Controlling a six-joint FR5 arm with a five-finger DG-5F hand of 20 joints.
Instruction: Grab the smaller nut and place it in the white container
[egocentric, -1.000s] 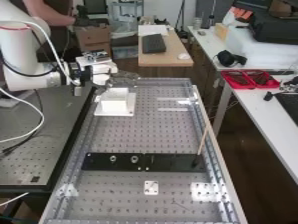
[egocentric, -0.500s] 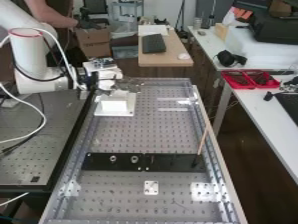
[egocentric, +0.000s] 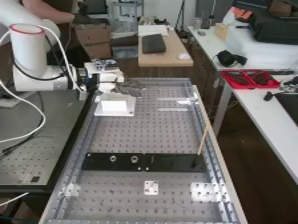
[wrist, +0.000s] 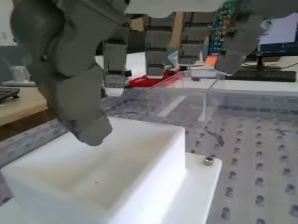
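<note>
1. A dark grey robot hand (wrist: 83, 100) hangs just above the open-topped white box-shaped container (egocentric: 114, 105), its thumb over the opening and its straight fingers (wrist: 157, 45) spread wide of the thumb, with nothing seen between them. The placement suits a drop: a small part let go over the opening should be caught by the walls.
2. The container sits upright on a flat white base plate (wrist: 201, 187) with a small metal screw (wrist: 209, 161) beside the container, presumably fixing the plate so that a knock will not shift it.
3. Well apart from the container, toward the bench's near end, a flat black bar (egocentric: 176, 162) carries the larger round metal nut (egocentric: 113, 158) and the round metal bearing (egocentric: 134, 159), likely set in a row to give each part a known pick-up spot.
4. The smaller nut's whereabouts cannot be told. A tiny dark speck inside the container is too small to name, so the drop, though plausibly just made, is unconfirmed.
5. Against the frame from a second ago, the hand has shifted toward the high view's right and slightly lower, over the container's far right side. The white robot arm (egocentric: 30, 52) has swung the same way. Container, bar, larger nut and bearing are unmoved.
</note>
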